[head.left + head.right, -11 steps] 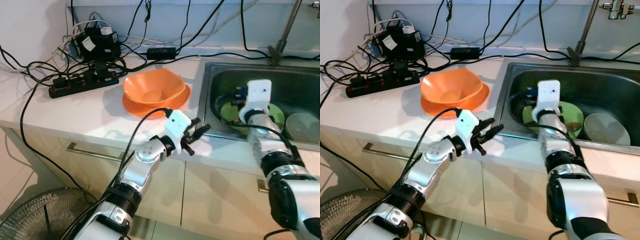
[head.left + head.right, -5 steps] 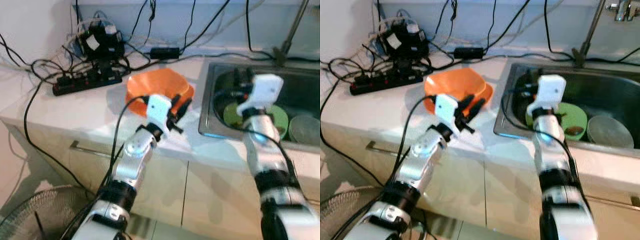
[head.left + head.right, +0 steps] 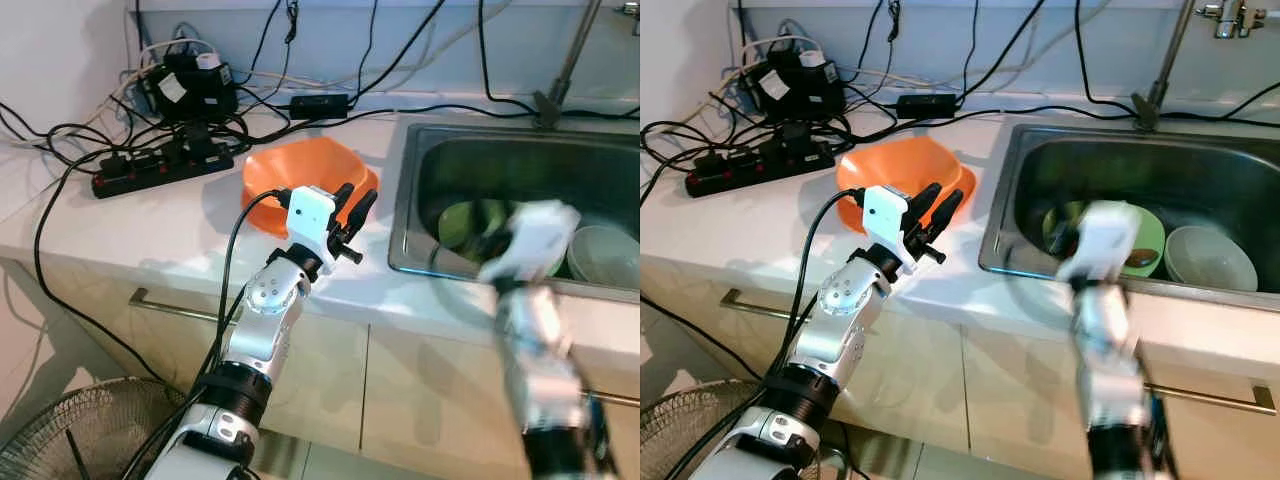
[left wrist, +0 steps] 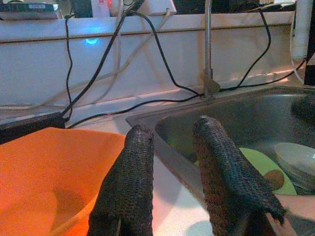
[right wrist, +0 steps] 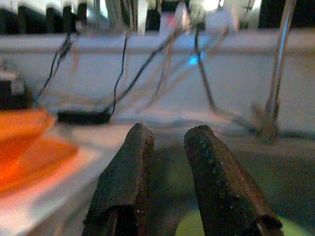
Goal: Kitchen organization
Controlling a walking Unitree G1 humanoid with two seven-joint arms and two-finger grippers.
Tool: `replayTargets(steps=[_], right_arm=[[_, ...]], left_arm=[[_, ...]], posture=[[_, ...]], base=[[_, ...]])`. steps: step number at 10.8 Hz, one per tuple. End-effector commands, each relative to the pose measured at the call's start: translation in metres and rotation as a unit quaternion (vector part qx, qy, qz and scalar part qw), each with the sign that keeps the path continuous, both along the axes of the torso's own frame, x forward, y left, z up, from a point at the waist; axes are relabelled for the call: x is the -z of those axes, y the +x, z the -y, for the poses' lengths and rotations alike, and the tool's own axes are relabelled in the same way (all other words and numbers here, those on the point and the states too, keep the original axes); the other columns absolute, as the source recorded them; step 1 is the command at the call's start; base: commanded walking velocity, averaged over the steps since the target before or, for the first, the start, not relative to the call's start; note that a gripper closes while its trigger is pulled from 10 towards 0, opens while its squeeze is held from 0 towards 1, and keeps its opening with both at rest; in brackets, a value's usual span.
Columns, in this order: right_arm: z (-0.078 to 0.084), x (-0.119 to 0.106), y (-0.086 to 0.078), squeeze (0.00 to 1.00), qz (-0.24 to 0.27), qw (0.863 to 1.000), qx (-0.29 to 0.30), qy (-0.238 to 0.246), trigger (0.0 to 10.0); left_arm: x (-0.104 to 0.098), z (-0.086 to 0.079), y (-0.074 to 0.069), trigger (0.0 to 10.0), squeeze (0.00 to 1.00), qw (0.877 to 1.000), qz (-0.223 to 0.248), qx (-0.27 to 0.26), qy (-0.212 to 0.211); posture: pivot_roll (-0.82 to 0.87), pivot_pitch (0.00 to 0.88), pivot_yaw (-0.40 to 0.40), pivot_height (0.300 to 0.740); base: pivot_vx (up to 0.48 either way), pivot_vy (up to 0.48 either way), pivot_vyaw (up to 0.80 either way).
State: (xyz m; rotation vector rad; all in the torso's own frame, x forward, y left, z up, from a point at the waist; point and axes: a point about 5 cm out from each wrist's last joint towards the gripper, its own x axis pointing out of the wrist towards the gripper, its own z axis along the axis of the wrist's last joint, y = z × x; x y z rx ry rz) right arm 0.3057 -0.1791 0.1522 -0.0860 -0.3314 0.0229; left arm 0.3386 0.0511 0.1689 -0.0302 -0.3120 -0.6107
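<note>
Orange plastic, glossy and smooth, is making up the bowl (image 3: 300,170), which is sitting nested on a matching orange plate (image 3: 855,215) on the white tabletop (image 3: 130,225), just left of the steel sink (image 3: 1020,215). The left tool (image 3: 352,208) is hovering at the bowl's near right edge, its two black fingers (image 4: 138,172) standing slightly apart with nothing between them. The right tool (image 5: 165,162) is blurring above the sink's front rim, its fingers likewise parted and gripping nothing. Inside the sink, a green plate (image 3: 1148,232) is lying beside a pale bowl (image 3: 1210,258). A black power strip (image 3: 165,165) and tangled cables are resting to the left of the orange bowl.
</note>
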Motion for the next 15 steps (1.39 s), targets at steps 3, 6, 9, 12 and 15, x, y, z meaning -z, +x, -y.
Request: replayTargets(steps=[3,6,9,12,15], right_arm=[[-0.017,-0.010,0.001,0.00,0.000,1.000,-0.018,0.015,10.0],[-0.020,-0.009,0.003,0.00,-0.011,1.000,-0.017,0.022,10.0],[-0.022,-0.009,0.003,0.00,-0.015,0.999,-0.018,0.026,10.0],[-0.021,-0.008,0.004,0.00,-0.023,0.999,-0.017,0.024,10.0],[-0.021,-0.006,0.005,0.00,-0.027,0.999,-0.017,0.023,10.0]], left_arm=[[-0.025,-0.015,0.003,10.0,0.00,0.998,0.044,-0.045,-0.015],[-0.059,-0.053,0.022,10.0,0.00,0.984,0.071,-0.162,-0.018],[-0.057,-0.096,0.041,10.0,1.00,0.973,-0.031,-0.225,-0.041],[-0.040,-0.099,0.039,10.0,1.00,0.965,-0.132,-0.219,-0.050],[-0.036,-0.097,0.035,10.0,1.00,0.957,-0.172,-0.227,-0.060]], posture=[[0.03,0.000,0.124,0.740],[0.04,0.000,0.118,0.740],[0.04,0.000,0.118,0.740],[0.05,0.000,0.113,0.740],[0.05,0.000,0.111,0.740]], base=[[0.000,0.000,0.00],[0.000,0.000,0.00],[0.000,0.000,0.00],[0.000,0.000,0.00],[0.000,0.000,0.00]])
